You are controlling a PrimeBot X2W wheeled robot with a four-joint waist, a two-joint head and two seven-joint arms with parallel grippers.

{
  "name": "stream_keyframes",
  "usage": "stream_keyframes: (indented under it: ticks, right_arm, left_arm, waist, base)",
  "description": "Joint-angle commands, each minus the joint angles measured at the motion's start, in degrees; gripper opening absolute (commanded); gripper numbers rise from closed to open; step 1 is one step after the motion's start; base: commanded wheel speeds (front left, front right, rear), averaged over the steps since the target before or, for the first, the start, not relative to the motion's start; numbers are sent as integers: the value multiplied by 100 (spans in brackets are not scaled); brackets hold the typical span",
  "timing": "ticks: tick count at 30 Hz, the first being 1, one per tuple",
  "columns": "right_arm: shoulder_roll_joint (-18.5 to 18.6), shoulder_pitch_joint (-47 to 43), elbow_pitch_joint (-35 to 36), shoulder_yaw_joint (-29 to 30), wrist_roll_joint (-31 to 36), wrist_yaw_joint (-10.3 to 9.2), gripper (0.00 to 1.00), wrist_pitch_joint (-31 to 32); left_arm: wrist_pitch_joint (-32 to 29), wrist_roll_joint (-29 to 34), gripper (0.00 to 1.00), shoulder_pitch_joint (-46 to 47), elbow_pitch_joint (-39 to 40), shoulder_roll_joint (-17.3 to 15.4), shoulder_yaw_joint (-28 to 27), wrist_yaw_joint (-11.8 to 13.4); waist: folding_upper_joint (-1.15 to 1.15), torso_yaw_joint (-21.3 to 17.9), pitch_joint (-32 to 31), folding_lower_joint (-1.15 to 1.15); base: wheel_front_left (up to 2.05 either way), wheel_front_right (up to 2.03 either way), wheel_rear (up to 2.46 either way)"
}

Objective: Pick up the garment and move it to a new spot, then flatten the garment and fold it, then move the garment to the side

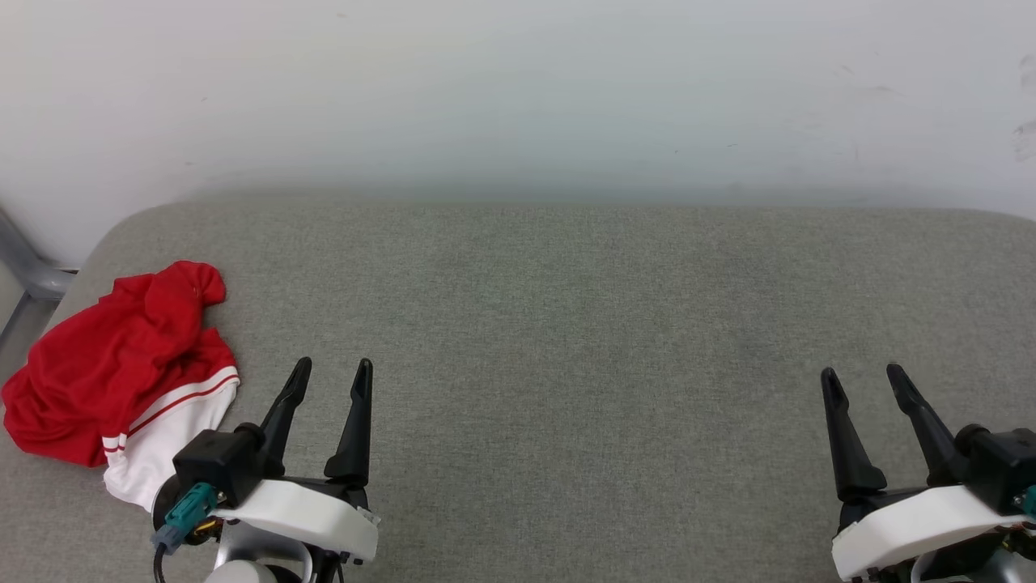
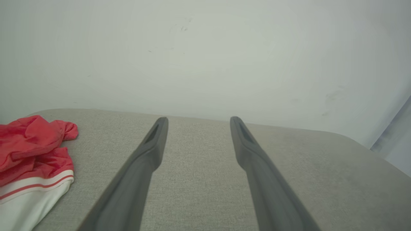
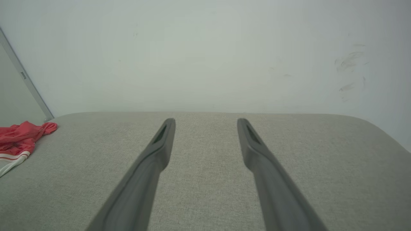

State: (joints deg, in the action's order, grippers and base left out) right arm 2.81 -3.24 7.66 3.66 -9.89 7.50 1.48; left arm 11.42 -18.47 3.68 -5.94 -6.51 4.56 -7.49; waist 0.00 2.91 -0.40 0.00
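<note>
The crumpled bright red jersey shirt (image 1: 113, 364) with a white, red-striped sleeve lies at the left end of the grey woven padded surface (image 1: 566, 308) (limp cloth; any lettering seems buried in folds). Pickup looks not yet begun: the left gripper (image 1: 334, 366), jaws wide and empty, must reach leftward; the right gripper (image 1: 860, 372) gapes likewise, well apart.

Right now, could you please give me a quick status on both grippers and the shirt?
Left gripper open, empty. Right gripper open, empty. Shirt crumpled at left end of grey surface, untouched. No obstruction seen.
</note>
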Motion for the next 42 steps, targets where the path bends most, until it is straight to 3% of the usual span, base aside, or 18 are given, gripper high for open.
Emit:
stream_keyframes:
  ticks: [1,30,42]
  right_arm:
    - [12,-28,86,-6,138,-2,100,-6]
    - [12,-77,158,126,877,-2,100,-246]
    - [10,17,83,137,862,-2,100,-293]
  left_arm:
    - [57,143,100,61,15,-8,-14,1]
    - [362,923,100,148,-135,56,-8,0]
    - [379,751,100,220,-229,93,-164,0]
  waist:
    - [0,-3,8,0]
    - [0,53,97,0]
    - [0,437,161,0]
  base:
    - [0,0,0]
    - [0,0,0]
    - [0,0,0]
